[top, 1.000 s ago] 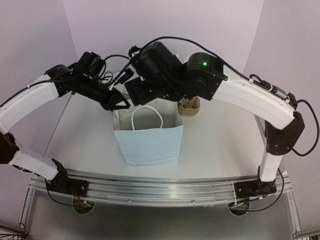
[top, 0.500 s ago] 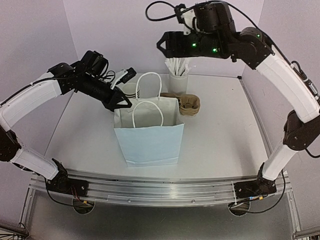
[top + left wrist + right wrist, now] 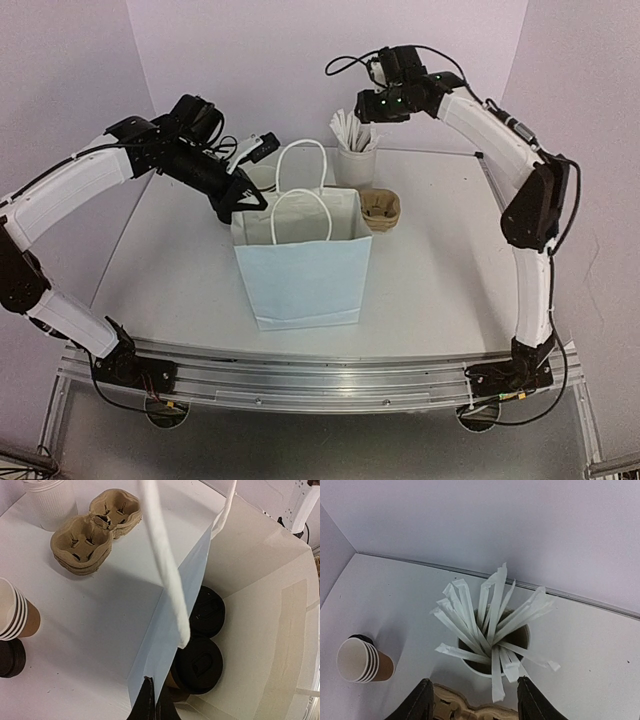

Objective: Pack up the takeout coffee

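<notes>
Top external view puts the left arm curving in from the left, its left gripper (image 3: 238, 208) clamped on the left top rim of the pale blue paper bag (image 3: 305, 275), which stands upright and open near the middle of the white table (image 3: 450, 280). From the left wrist, the dark fingers (image 3: 146, 702) are pressed together on that thin blue wall at the bottom of the picture. Outside the bag, at the left of that view, a nested stack of kraft cups (image 3: 17, 616) shows its white rims, with a short pile of black lids (image 3: 11, 657) just beside it. A white handle (image 3: 165, 565) crosses the middle of the view. Inside the bag, two lidded coffee cups (image 3: 199, 664) sit side by side on its floor, close against the wall that the gripper holds, black lids up. Farther right on the table, behind the bag's right corner, stands a white ribbed holder (image 3: 356, 163) full of paper-wrapped sticks (image 3: 492, 615). Stacked brown pulp cup carriers (image 3: 381, 209) lie near it, just beside the bag's upper right edge. The right gripper (image 3: 362, 108) hangs high above the holder. In the right wrist view its fingers (image 3: 422, 700) stand apart with nothing gripped, the holder below and between them.
</notes>
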### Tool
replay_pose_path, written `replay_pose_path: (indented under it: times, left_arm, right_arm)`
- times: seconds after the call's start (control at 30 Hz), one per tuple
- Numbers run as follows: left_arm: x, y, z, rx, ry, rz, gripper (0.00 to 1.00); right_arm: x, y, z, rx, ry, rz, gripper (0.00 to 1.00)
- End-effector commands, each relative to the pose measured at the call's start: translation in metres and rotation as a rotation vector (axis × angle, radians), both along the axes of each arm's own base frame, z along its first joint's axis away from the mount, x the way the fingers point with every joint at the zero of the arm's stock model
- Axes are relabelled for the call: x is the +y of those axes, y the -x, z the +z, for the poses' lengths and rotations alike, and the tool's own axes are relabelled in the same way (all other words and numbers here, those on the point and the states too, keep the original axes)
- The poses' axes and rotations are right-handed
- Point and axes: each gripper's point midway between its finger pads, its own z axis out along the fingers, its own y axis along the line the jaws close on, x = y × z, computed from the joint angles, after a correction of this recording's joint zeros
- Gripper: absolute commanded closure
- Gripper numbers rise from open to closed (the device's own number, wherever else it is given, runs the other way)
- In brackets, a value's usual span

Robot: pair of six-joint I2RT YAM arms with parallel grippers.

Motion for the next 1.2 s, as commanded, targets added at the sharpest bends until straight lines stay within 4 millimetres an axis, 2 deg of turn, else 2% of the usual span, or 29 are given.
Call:
replay_pose_path:
  times: [0.0, 0.2, 0.33, 0.57, 0.8, 1.0, 1.17]
  left_arm:
    - [-0.003, -0.004, 0.009, -0.059, -0.005, -0.068, 1.00]
    - [-0.004, -0.003, 0.010, -0.077, -0.008, -0.102, 1.00]
    - [-0.004, -0.001, 0.013, -0.082, -0.009, -0.109, 0.97]
    - [-0.002, -0.008, 0.026, -0.095, -0.005, -0.086, 0.86]
    - [0.001, -0.009, 0.043, -0.118, 0.004, -0.081, 0.72]
    - [0.005, -0.014, 0.058, -0.159, 0.010, -0.061, 0.69]
    - [0.009, -0.017, 0.058, -0.167, 0.003, -0.043, 0.69]
  right_arm:
    - [0.031, -0.025, 0.007, -0.062, -0.063, 0.139, 0.48]
    - [0.046, -0.047, -0.019, -0.075, -0.092, 0.163, 0.57]
    - [0.045, -0.064, -0.032, -0.105, -0.104, 0.118, 0.63]
    - [0.031, -0.093, -0.043, -0.146, -0.133, 0.003, 0.66]
    - [0.024, -0.101, -0.065, -0.111, -0.137, -0.047, 0.70]
    - [0.023, -0.104, -0.082, -0.089, -0.127, -0.060, 0.72]
    - [0.022, -0.106, -0.100, -0.067, -0.110, -0.070, 0.72]
